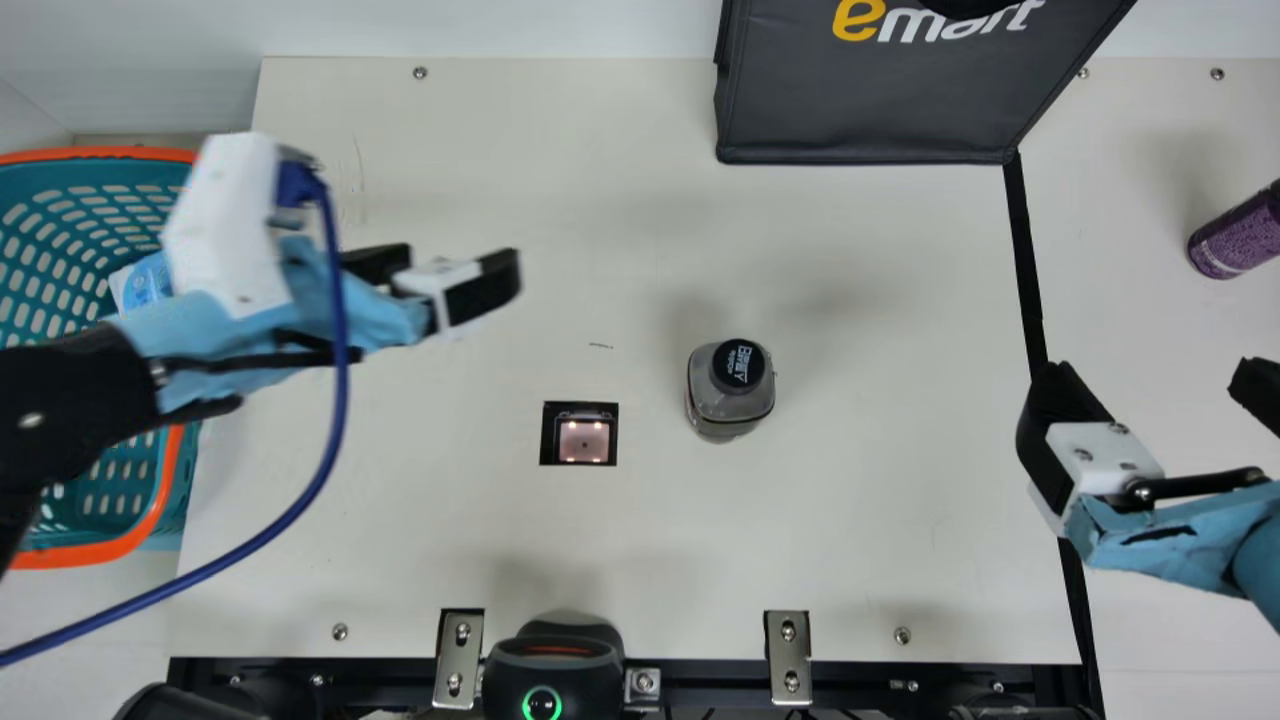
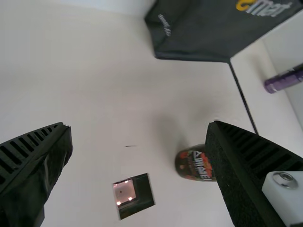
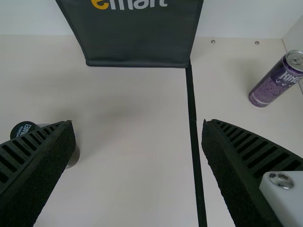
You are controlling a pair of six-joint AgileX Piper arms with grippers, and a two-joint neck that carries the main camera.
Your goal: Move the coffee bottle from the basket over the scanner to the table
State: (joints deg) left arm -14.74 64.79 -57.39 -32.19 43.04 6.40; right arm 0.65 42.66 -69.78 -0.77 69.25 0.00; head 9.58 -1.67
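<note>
The coffee bottle [image 1: 731, 382] is found upright on the table [image 1: 880, 560], beside the scanner window [image 1: 579, 433]. The jaws of the left gripper [image 2: 139, 125] are spread with nothing between them; those of the right gripper [image 3: 138, 122] are likewise apart and empty. Placement is judged complete, with retreat in hand: the left arm should be drawn towards the basket [image 1: 100, 153], fingers kept wide, cable [image 1: 342, 400] kept off the cap [image 1: 738, 363].

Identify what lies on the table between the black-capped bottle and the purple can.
Between the bottle and the purple can, a black strip runs along the cream table, as the main view shows.
</note>
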